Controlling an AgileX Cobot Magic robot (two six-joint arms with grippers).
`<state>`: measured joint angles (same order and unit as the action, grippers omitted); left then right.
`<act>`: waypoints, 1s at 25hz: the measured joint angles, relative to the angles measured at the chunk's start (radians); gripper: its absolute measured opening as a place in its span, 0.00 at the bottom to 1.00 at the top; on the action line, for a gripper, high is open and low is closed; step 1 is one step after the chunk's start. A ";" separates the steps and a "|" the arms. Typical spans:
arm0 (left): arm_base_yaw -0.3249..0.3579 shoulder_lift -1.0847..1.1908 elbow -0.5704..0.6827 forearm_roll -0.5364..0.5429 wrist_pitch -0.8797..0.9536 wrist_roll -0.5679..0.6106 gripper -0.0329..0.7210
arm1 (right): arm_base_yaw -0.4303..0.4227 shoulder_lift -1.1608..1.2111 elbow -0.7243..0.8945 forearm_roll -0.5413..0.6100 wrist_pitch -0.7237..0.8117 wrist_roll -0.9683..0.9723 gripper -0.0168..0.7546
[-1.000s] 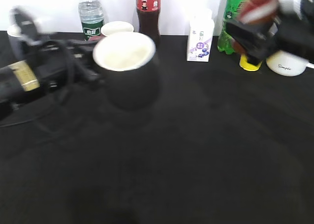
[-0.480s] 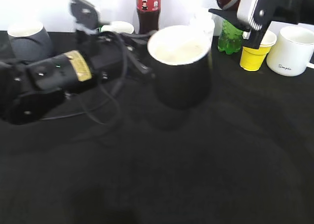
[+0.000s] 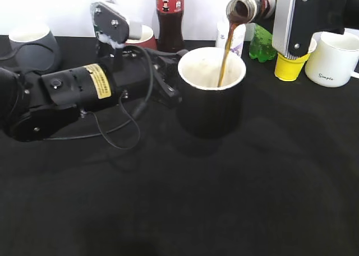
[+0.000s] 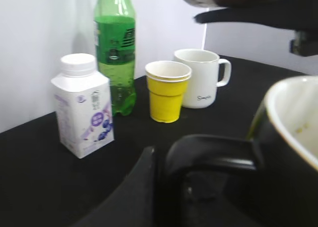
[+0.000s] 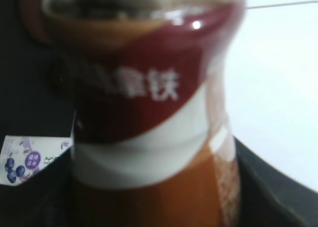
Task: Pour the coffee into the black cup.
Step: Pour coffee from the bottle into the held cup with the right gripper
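The black cup (image 3: 212, 102), white inside, is upright mid-table. My left gripper (image 3: 170, 87) is shut on its loop handle (image 4: 213, 152); one finger (image 4: 134, 197) shows beside the handle in the left wrist view. My right gripper (image 3: 280, 12) is shut on the coffee bottle (image 3: 252, 3), which is tipped mouth-down above the cup. A brown stream (image 3: 224, 51) runs from its mouth into the cup. The bottle's brown, white and orange wrap (image 5: 149, 113) fills the right wrist view between the dark fingers. The cup is held up above the table.
Along the back stand a grey mug (image 3: 31, 43), a reddish-brown mug (image 3: 143, 36), a cola bottle (image 3: 169, 15), a milk carton (image 3: 238, 35), a green bottle (image 3: 259, 46), a yellow cup (image 3: 291, 65) and a white mug (image 3: 334, 57).
My left arm has carried the black cup rightward to mid-table. My right gripper has moved left and tipped the bottle, and coffee now streams into the cup.
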<state>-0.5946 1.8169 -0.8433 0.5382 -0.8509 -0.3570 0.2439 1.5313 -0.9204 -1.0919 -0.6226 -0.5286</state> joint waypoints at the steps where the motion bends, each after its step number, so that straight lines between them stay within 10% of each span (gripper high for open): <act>1: -0.002 0.000 0.000 0.002 0.000 0.000 0.11 | 0.000 0.000 0.000 -0.002 0.000 -0.002 0.70; 25: -0.003 0.001 0.000 0.014 0.021 0.000 0.11 | 0.000 0.003 0.000 -0.009 0.000 -0.158 0.70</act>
<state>-0.5978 1.8180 -0.8433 0.5522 -0.8297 -0.3570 0.2439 1.5345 -0.9204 -1.1004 -0.6222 -0.6861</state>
